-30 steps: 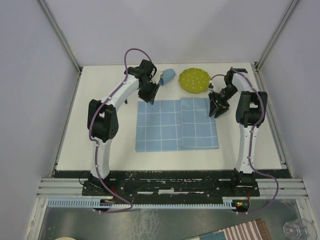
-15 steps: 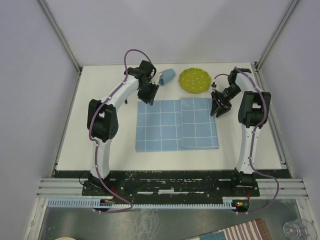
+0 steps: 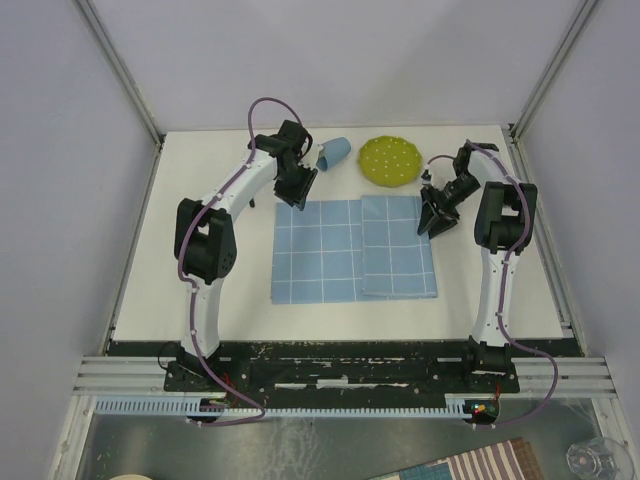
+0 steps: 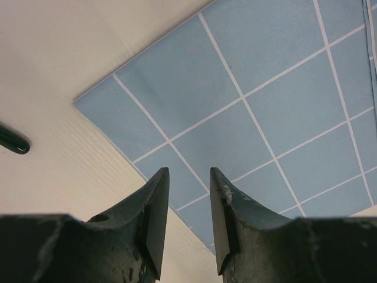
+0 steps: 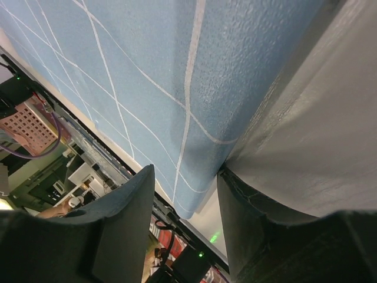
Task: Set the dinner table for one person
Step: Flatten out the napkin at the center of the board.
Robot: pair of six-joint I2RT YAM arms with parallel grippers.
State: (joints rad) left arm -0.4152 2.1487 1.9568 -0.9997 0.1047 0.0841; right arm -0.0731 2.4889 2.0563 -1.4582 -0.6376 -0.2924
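Observation:
The white dinner table (image 3: 210, 290) holds a light-blue grid cloth (image 3: 320, 250) whose right part is folded over onto itself (image 3: 398, 245). My left gripper (image 3: 298, 197) hovers open and empty over the cloth's far-left corner. In the left wrist view its jaws (image 4: 188, 174) stand apart above the cloth (image 4: 247, 106). My right gripper (image 3: 434, 222) is at the cloth's right edge near the far corner. In the right wrist view it (image 5: 185, 177) is open, with the cloth's edge (image 5: 194, 106) lying between the jaws, unpinched.
A blue cup (image 3: 335, 152) lies on its side at the back, beside a green dotted plate (image 3: 390, 160). A dark green rounded tip (image 4: 12, 141) shows at the left of the left wrist view. Frame posts stand at the far corners.
My right wrist has shifted slightly at the cloth's right edge. My left arm and the cloth have not visibly moved.

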